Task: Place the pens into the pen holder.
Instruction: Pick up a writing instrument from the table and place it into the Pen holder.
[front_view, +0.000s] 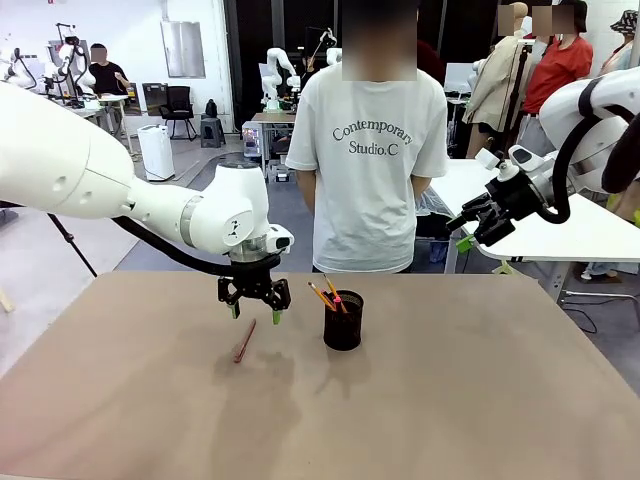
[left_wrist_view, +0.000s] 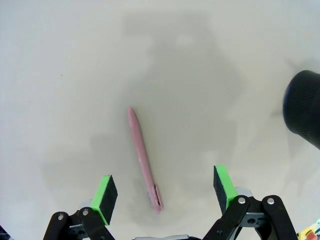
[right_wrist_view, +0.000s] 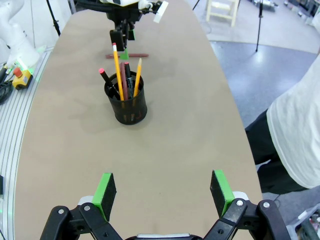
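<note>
Reddish-brown pen (left_wrist_view: 143, 160) lies flat on the table (front_view: 480, 390), left gripper (front_view: 255, 307) hovering above it, jaws released. Right of it, the pen holder (front_view: 343, 320); the right wrist view reveals 5 sticks inside. Far right, right gripper (front_view: 474, 230) aloft, jaws spread, empty.

The left gripper (front_view: 255, 303) hangs low, pointing straight down with its fingers (left_wrist_view: 106, 197) spread wide, while the right gripper (front_view: 466, 232) hovers high at the side, likewise open.
</note>
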